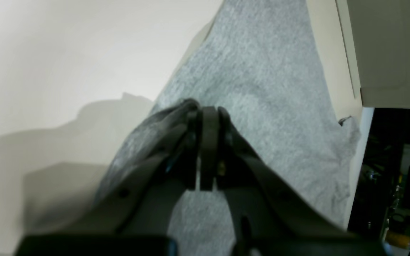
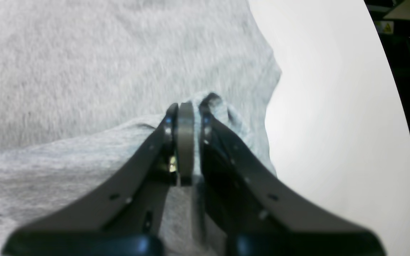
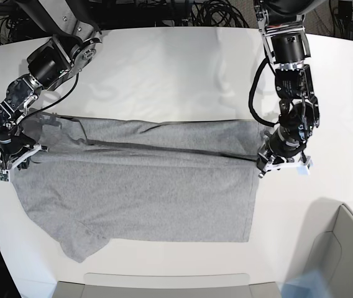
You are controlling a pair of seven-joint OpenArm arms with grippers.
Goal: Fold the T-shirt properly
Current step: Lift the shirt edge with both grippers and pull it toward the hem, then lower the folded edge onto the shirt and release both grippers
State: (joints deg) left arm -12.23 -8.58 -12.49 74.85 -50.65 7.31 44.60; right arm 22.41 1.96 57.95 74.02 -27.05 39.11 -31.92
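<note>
**Grey T-shirt pinched at both ends of a fold**

Grey heathered cotton lies spread across the white worktop (image 3: 164, 68): the T-shirt (image 3: 139, 198) rests flat, plain side up, with its far long edge turned over toward the middle so that a narrow doubled band runs along the far side of the shirt. A sleeve sticks out at the shirt's near corner, on the right arm's side.

Both tools sit at opposite ends of that folded band. The right tool (image 2: 187, 106) is at the end of the band on the base view's left; its jaws are pressed together with a bunch of grey cloth caught between the tips, as the right wrist view shows. The left tool (image 1: 206, 110) is at the other end of the band, at the shirt's hem edge; its jaws are also closed tight, with a dark-looking pinch of fabric held at the tips in the left wrist view.

A pale bin (image 3: 344, 248) stands beyond the shirt's hem, at the near corner of the worktop.
</note>
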